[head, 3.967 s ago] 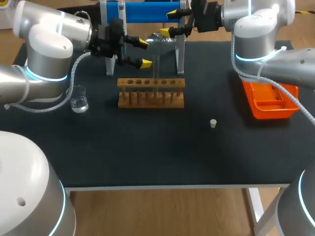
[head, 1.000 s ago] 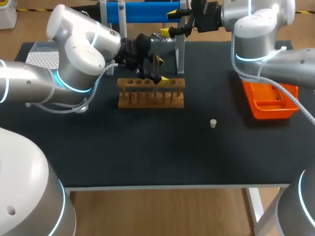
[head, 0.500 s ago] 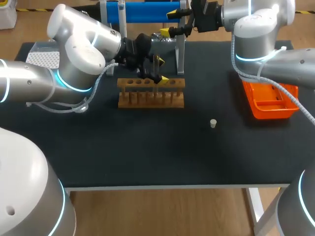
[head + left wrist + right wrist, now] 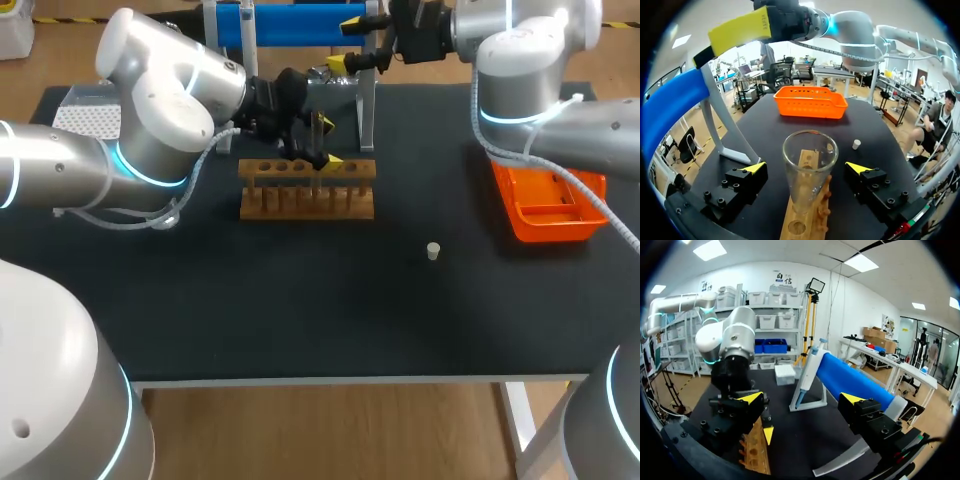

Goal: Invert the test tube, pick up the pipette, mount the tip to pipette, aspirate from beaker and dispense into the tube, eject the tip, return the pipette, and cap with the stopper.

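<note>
The step in hand is inverting the test tube [image 4: 809, 167]. It stands in the wooden rack [image 4: 300, 205], between the released left fingers [image 4: 754, 169], apart from both. Next, I judge, they must clench on it and lift. The right fingers [image 4: 852, 399], behind the rack, are spread and empty.

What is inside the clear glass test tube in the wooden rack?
The clear glass test tube looks empty. Its lower end is hidden inside the brown wooden rack.

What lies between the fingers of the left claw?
A clear glass test tube, standing in the brown wooden rack, gaps on both sides; the left wrist view shows it.
</note>
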`<state>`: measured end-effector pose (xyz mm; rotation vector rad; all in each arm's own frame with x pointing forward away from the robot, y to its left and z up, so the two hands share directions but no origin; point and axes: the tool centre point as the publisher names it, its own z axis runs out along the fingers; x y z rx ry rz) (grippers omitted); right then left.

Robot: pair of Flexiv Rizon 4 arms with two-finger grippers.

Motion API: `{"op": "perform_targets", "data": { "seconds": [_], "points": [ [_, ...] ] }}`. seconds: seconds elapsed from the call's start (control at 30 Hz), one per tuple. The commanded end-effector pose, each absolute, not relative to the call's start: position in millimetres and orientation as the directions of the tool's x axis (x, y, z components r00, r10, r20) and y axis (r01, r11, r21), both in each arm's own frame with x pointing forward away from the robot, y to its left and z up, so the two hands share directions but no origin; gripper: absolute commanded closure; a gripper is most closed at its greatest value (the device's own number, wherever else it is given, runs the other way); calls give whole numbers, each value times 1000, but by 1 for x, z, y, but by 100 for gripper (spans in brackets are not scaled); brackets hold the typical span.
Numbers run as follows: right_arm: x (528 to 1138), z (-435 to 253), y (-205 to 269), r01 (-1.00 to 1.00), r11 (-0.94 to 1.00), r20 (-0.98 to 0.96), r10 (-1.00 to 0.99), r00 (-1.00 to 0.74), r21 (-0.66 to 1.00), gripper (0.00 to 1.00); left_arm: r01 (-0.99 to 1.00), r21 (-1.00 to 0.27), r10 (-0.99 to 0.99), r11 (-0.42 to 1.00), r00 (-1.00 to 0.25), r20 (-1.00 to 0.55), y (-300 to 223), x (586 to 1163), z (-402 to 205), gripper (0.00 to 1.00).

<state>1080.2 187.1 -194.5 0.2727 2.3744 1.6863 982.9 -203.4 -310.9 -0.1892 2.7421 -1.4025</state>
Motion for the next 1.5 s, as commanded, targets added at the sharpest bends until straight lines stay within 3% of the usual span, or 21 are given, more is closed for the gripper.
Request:
{"op": "perform_targets", "data": {
  "seconds": [0.03, 0.77, 1.5],
  "points": [
    [1045, -195, 156, 19, 353, -93, 298, -950, 935, 0, -84, -810, -132, 580, -991, 9, -204, 984, -311, 0],
    [901, -236, -2, 102, 346, -56, 418, -907, 933, 0, -84, -810, -132, 580, -991, 9, -204, 984, -311, 0],
    [821, -322, -6, 158, 388, -40, 454, -890, 908, 0, -84, -810, -132, 580, -991, 9, -204, 984, -311, 0]
  ]
}}
